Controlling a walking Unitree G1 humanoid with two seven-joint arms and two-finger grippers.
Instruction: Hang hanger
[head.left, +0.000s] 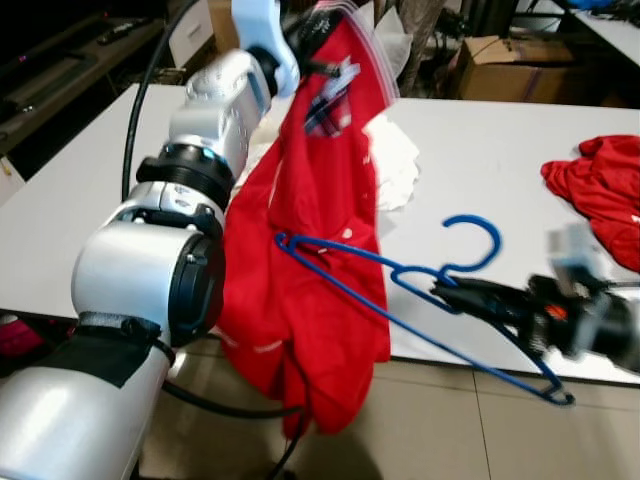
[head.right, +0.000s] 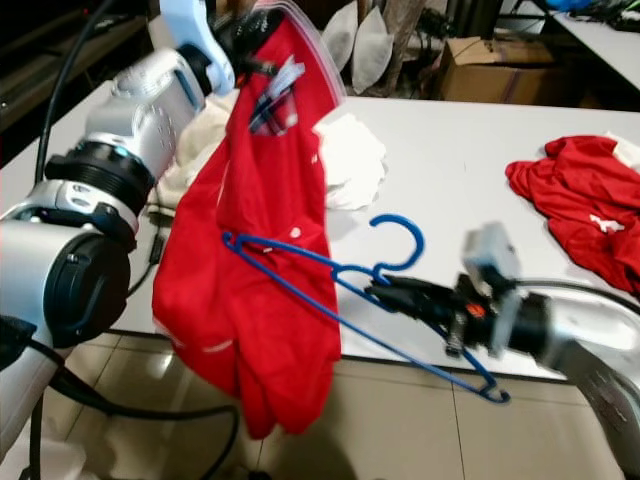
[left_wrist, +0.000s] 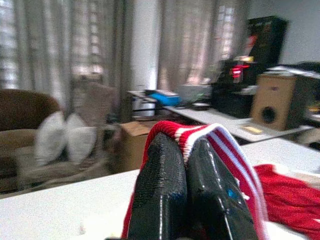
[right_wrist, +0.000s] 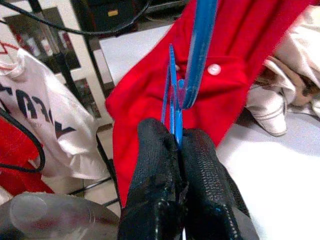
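A red shirt (head.left: 310, 290) with a red-and-white striped collar hangs from my raised left gripper (head.left: 312, 38), whose fingers (left_wrist: 170, 195) are shut on the collar. My right gripper (head.left: 445, 293) is shut on the neck of a blue wire hanger (head.left: 400, 285) in front of the white table (head.left: 480, 150). The hanger's left tip touches the shirt's front near a white button (right_wrist: 214, 69); its hook (head.left: 478, 235) points up. In the right wrist view the blue wire (right_wrist: 175, 107) runs out between the black fingers (right_wrist: 155, 185) toward the shirt.
A second red garment (head.left: 600, 190) lies at the table's right edge and a white cloth (head.left: 395, 160) behind the hanging shirt. Cardboard box (head.left: 505, 65) and cushions stand beyond the table. Black cables trail over the tiled floor below.
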